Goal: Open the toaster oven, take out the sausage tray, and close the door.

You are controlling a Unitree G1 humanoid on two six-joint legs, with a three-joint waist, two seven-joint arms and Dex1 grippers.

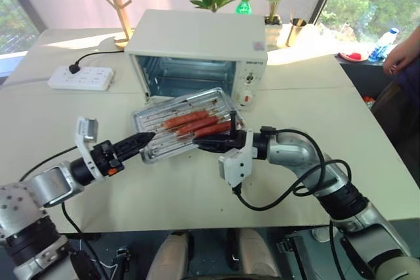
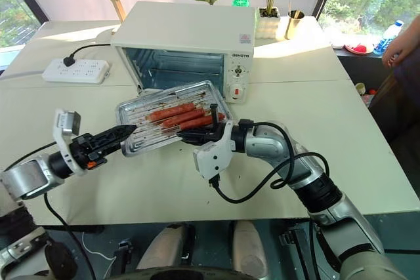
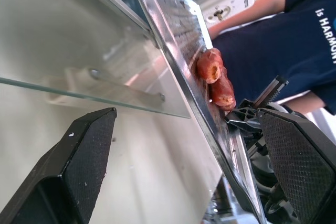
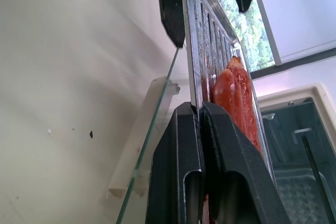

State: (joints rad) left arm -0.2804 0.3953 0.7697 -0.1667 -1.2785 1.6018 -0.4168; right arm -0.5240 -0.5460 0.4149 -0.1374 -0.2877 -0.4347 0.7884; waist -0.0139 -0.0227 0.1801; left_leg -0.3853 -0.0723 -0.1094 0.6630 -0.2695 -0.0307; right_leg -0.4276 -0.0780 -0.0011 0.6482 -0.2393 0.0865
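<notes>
sausage tray [image 1: 187, 124]: thin, stiff, slick metal, sausages loose | right gripper [image 1: 226, 143] jaws pinch near rim | left gripper [image 1: 141, 140] jaws spread around opposite rim; keep level

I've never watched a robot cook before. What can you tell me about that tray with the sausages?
The sausage tray is a shallow, shiny metal rectangle with a wire rack carrying three reddish-brown sausages. It is out of the toaster oven, held tilted above the lowered glass door. The right end effector is shut on its near rim; the open left end effector straddles the opposite edge.
</notes>
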